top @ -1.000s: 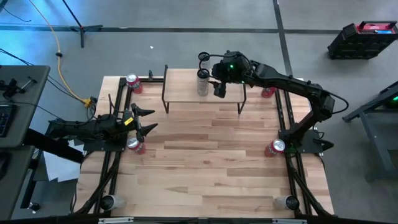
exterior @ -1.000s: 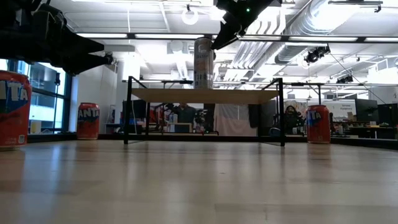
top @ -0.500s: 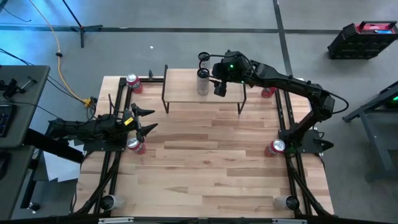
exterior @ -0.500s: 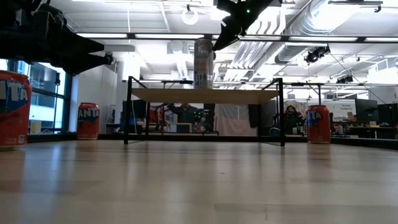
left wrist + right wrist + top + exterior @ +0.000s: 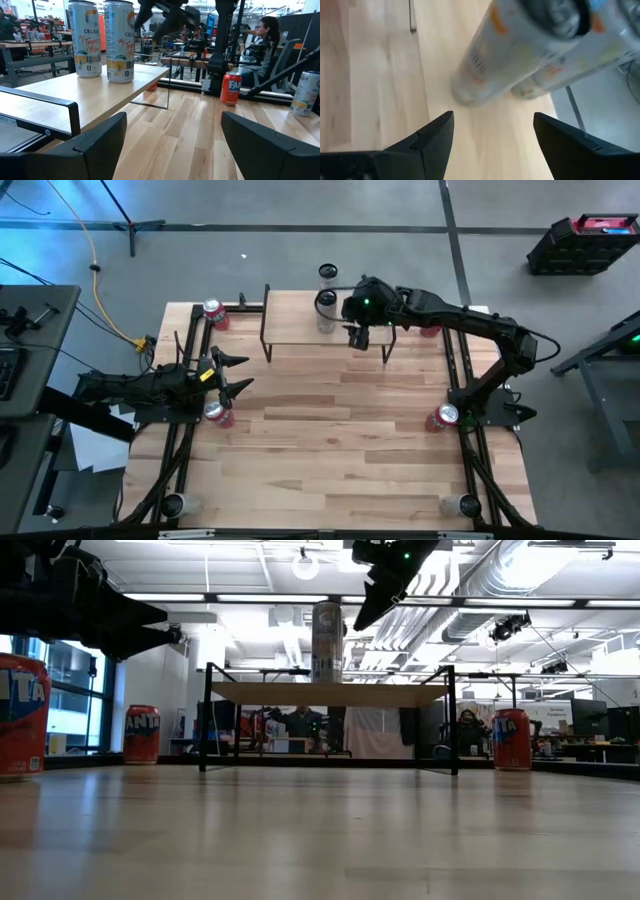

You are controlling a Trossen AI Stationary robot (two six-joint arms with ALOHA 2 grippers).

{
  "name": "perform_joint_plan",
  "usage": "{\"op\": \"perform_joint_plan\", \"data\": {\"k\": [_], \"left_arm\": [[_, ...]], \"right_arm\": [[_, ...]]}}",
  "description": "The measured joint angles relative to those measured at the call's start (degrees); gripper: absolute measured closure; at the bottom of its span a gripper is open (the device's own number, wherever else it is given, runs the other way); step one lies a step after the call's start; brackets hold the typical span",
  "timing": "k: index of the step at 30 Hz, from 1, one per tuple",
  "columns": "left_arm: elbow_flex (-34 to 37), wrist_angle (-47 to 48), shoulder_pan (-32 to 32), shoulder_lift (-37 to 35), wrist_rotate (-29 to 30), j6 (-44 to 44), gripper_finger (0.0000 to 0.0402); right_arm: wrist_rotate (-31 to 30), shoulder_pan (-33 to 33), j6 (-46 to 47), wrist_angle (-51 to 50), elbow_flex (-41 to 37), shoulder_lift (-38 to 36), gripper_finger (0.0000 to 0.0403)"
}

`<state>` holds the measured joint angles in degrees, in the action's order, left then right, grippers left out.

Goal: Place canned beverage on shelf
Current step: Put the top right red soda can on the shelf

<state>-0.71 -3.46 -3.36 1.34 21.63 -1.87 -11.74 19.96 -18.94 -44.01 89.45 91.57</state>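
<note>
Left gripper: your left gripper [image 5: 235,372] waits with its fingers spread and nothing between them, low over the table's left side. A red soda can [image 5: 216,412] stands just beside it. You are well apart from the shelf on this arm.

Task can: the tall white slim can [image 5: 325,302] stands upright on the shelf, long axis vertical. A second matching can [image 5: 327,274] stands just behind it at the far edge.

Shelf: the small raised light-wood shelf with thin black legs [image 5: 300,330] carries both cans on its top.

Right gripper: your right gripper [image 5: 358,335] hangs above the shelf, released and empty. The nearer white can lies just off its fingertips, toward the left arm's side; this arm is by far the closer one.

Writing: the white cans read "CELSIUS" in the left wrist view [image 5: 119,41], with a cursive flavour line too small to be sure of. The red cans [image 5: 20,715] show part of "FANTA".

Judgement: the placement looks done; clear the can on your way out.
</note>
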Motion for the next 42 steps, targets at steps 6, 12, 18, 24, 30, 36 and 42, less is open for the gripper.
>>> {"op": "perform_joint_plan", "data": {"k": [6, 12, 18, 24, 30, 36, 42], "left_arm": [[0.0, 0.0, 0.0, 0.0, 0.0, 0.0, 0.0088], [0.0, 0.0, 0.0, -0.02, 0.0, 0.0, 0.0088], [0.0, -0.01, 0.0, 0.0, 0.0, 0.0, 0.0088], [0.0, -0.01, -0.02, -0.02, -0.01, 0.0, 0.0088], [0.0, -0.02, 0.0, -0.02, 0.0, 0.0, 0.0088], [0.0, 0.0, -0.02, -0.02, 0.0, 0.0, 0.0088], [-0.02, -0.01, 0.0, 0.0, -0.01, 0.0, 0.0088]], "right_arm": [[-1.76, -3.27, 4.78, -5.88, 0.0, -1.33, 0.0144], [-4.0, -9.53, 10.94, -6.5, 0.0, -6.26, 0.0144], [-13.95, -19.85, 19.53, -6.9, 0.02, -9.45, 0.0144], [-19.25, -29.61, 37.14, -9.36, 0.04, -10.1, 0.0144], [-21.27, -36.32, 58.88, -19.9, 0.04, -10.1, 0.0144], [-18.57, -38.3, 81.72, -34.55, 0.04, -9.81, 0.0143], [-17.18, -31.85, 88.52, -45.52, -0.7, -10.59, 0.0143]]}}
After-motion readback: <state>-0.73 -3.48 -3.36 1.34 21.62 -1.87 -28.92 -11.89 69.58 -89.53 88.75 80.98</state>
